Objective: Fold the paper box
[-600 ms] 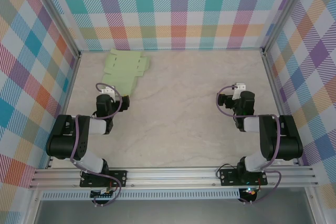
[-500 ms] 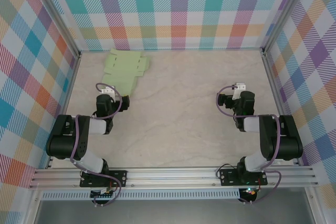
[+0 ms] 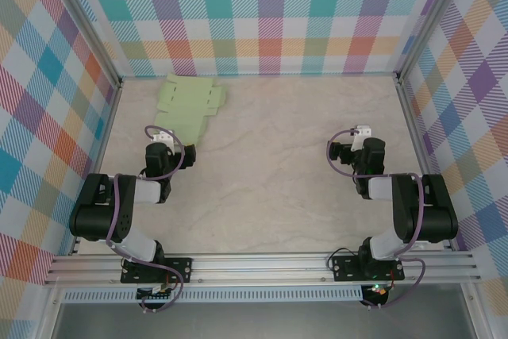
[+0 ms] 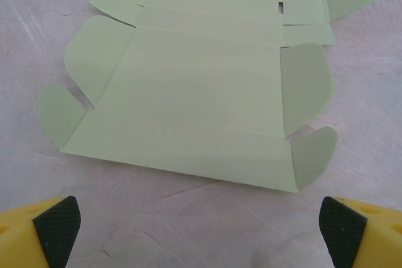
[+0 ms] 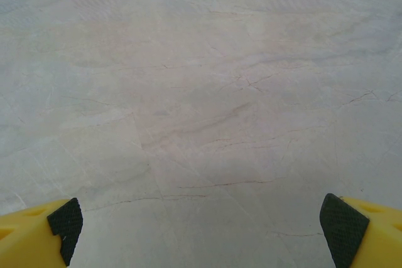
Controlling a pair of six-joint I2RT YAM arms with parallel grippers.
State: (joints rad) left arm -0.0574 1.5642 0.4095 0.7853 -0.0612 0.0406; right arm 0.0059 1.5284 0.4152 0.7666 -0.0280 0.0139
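Observation:
The paper box (image 3: 188, 105) lies unfolded as a flat pale-green die-cut sheet at the far left of the table, near the back wall. In the left wrist view the paper box (image 4: 201, 92) spreads flat with rounded flaps and crease lines, its near edge just ahead of my left gripper (image 4: 201, 233). That gripper stands open, yellow fingers with black pads (image 4: 58, 227) wide apart, nothing between them. From above, the left gripper (image 3: 161, 143) sits right at the sheet's near edge. My right gripper (image 5: 201, 230) is open over bare table; in the top view the right gripper (image 3: 361, 136) is far from the sheet.
Checked walls (image 3: 270, 13) enclose the marbled table (image 3: 278, 180) on three sides, with metal posts at the back corners. An aluminium rail (image 3: 262, 267) carrying both arm bases runs along the near edge.

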